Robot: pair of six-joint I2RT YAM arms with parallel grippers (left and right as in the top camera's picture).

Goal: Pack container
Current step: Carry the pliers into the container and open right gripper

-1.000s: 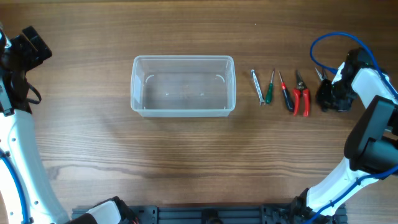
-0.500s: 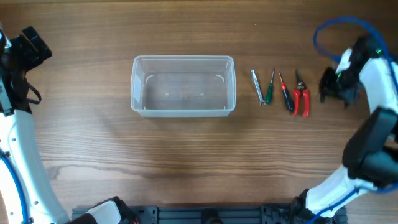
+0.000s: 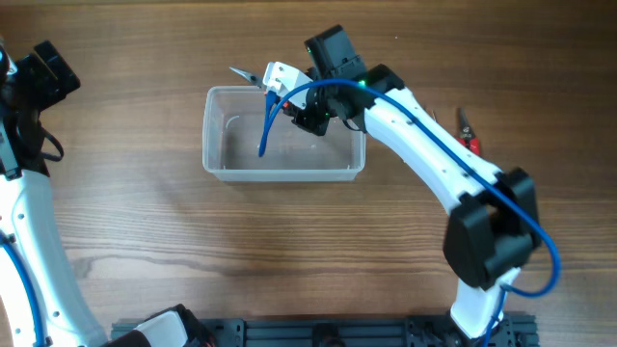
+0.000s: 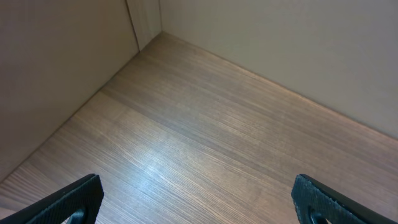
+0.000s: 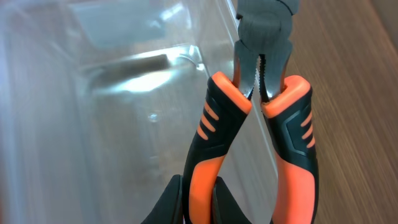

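Evidently the right pincer [image 5: 198,202] is clenched on orange-handled pliers [image 5: 249,137], poised over the far rim of the clear container [image 3: 284,175] mid-worktop [image 3: 289,251], likely for dropping in. The left pincer [image 4: 196,199] gapes, idle.

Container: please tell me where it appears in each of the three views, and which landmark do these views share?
Overhead: the container sits left of centre, on the table.
Left wrist: not in it; only bare wood and walls show.
Right wrist: its clear walls fill the left and middle, behind the orange-handled pliers.
Shared landmark: the wooden table, seen in all three views.
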